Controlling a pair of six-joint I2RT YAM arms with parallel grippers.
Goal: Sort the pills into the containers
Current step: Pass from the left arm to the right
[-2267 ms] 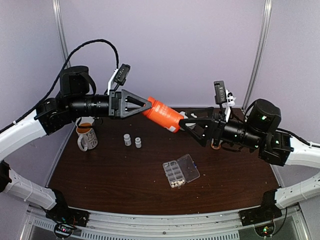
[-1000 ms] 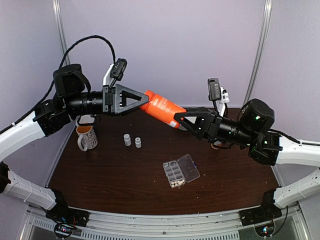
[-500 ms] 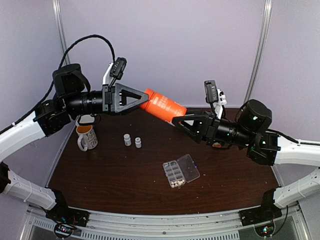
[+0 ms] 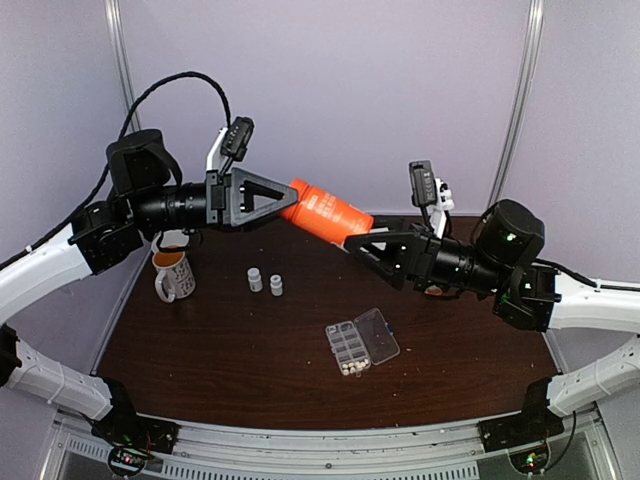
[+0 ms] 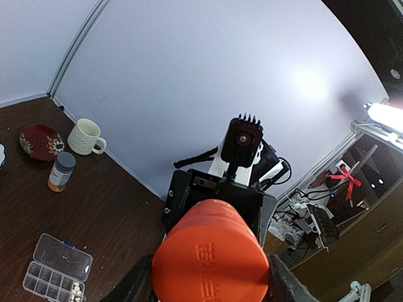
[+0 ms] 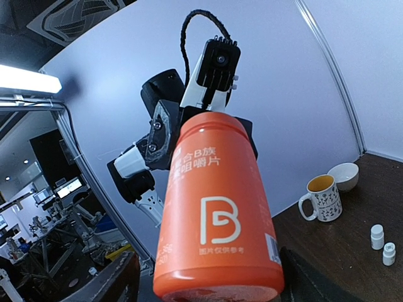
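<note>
An orange bottle (image 4: 325, 215) hangs tilted in the air between both arms. My left gripper (image 4: 295, 208) is shut on its cap end, its fingers (image 5: 135, 284) pressing both sides. My right gripper (image 4: 352, 243) stands open around the bottle's base (image 6: 217, 220), with its fingers (image 6: 119, 277) a little off the sides. On the table below lies the clear organizer box (image 4: 372, 335), lid open, which holds the pills. White pills (image 4: 350, 368) fill one end cell, and they also show in the left wrist view, where the pills (image 5: 77, 289) sit in the box (image 5: 56, 270).
A mug (image 4: 172, 272) and two tiny white bottles (image 4: 254, 279) stand at the left of the brown table (image 4: 250, 340). The left wrist view shows a grey-capped amber bottle (image 5: 61, 171), a white mug (image 5: 85, 136) and a red plate (image 5: 39, 139). A bowl (image 6: 345, 175) sits behind the mug.
My right gripper's jaws have narrowed around the bottle's base. The left gripper and the bottle have hardly moved over the last second.
</note>
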